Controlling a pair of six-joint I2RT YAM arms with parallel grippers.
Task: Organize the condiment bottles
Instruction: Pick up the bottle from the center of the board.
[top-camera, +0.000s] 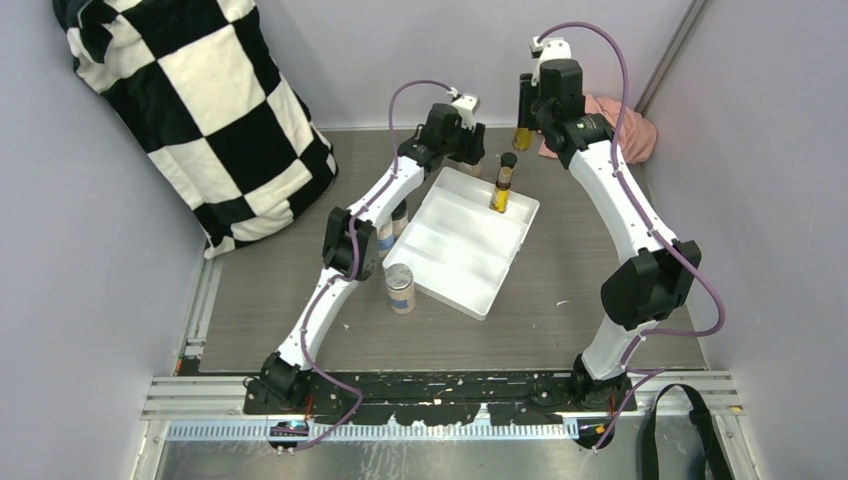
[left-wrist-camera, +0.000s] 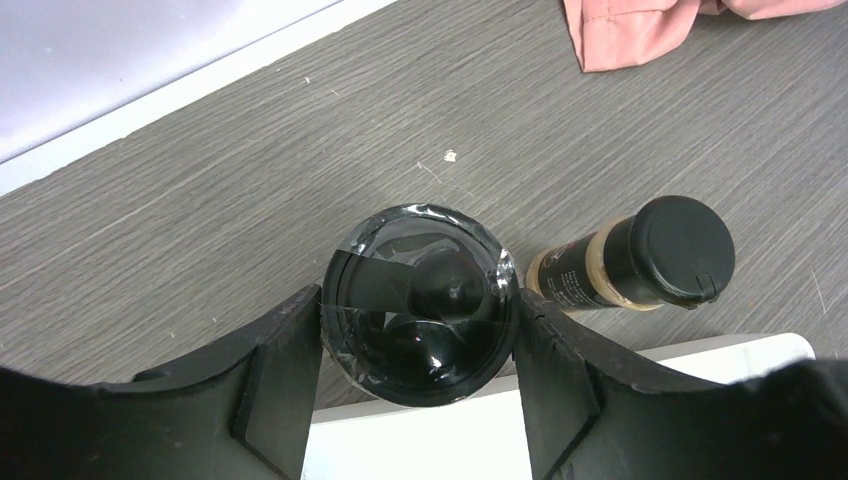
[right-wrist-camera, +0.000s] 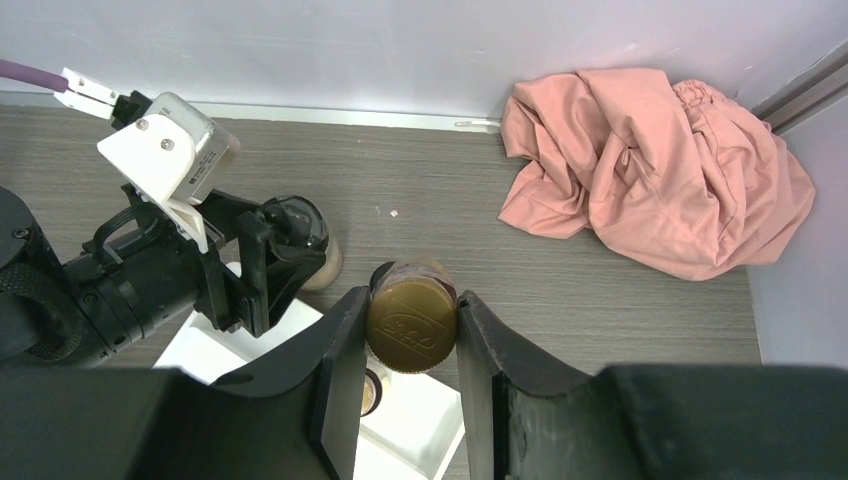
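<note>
ok so the left claw (left-wrist-camera: 415, 325) is clenched on a black-lidded jar (left-wrist-camera: 420, 290), one finger pressed against each side of the lid. The jar stands on the bench (top-camera: 250, 300) right at the far edge of the white tray (top-camera: 450, 265). From the right wrist view you can see its pale body under the lid. Just beside it, on the bench and touching or nearly touching, there's a black-capped bottle (left-wrist-camera: 640, 255) with tan contents and a dark label.

The right claw (right-wrist-camera: 412, 305) is clamped shut around an amber bottle (right-wrist-camera: 410, 325), gripping it at the brown cap. It's over by the tray's far corner, near the pink cloth (right-wrist-camera: 640, 190) bunched up against the back wall. The bottle's base is hanging well above the bench.

Inside the tray, a second amber bottle (top-camera: 502, 185) with a dark cap stands upright in the far compartment. A silver-lidded jar (top-camera: 400, 288) with a blue label stands on the bench just beside the tray's near-left edge, close to the left arm's elbow.

A checkered blanket (top-camera: 200, 110) is piled in the far-left corner, well apart from everything else
</note>
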